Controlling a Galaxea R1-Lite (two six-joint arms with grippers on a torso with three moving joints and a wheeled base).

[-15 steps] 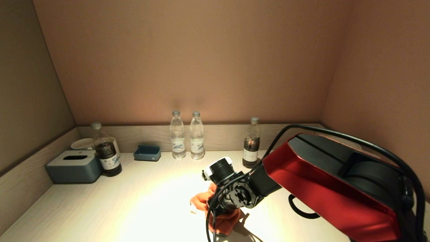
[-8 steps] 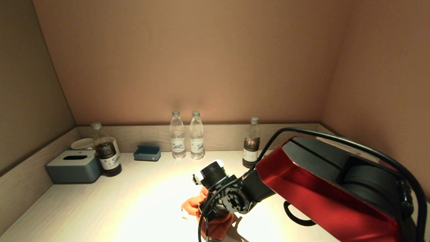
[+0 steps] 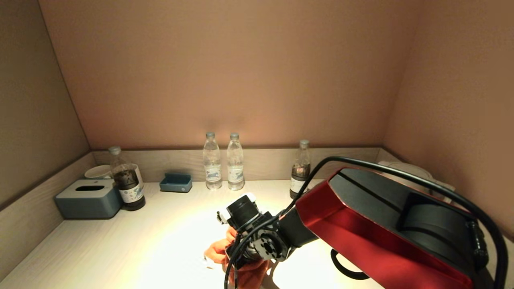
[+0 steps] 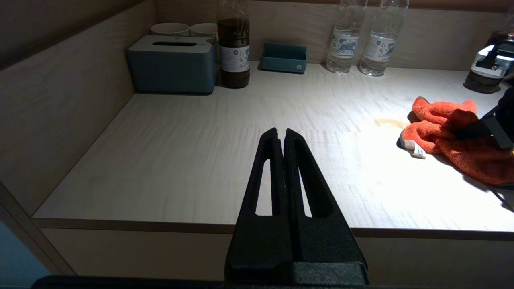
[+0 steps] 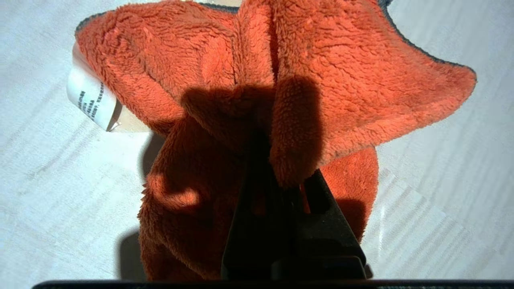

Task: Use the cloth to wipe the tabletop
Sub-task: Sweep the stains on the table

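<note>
Right gripper (image 5: 277, 160) clamped on fluffy orange cloth (image 5: 257, 80), pressed to pale wooden tabletop (image 3: 120, 249) at 6 o'clock. Left gripper (image 4: 281, 134) parked off the near edge, fingers together.

Head camera looks forward and down over the tabletop (image 3: 120, 241). Left wrist views it low from the front edge; right wrist hangs close above. All share the orange cloth (image 3: 217, 253).

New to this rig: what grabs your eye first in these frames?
The orange cloth, bunched on the lit tabletop near its front edge, pinched in the right tool. Next, the big red right arm filling the head view's lower right. The left tool hangs shut off the table's front.
</note>
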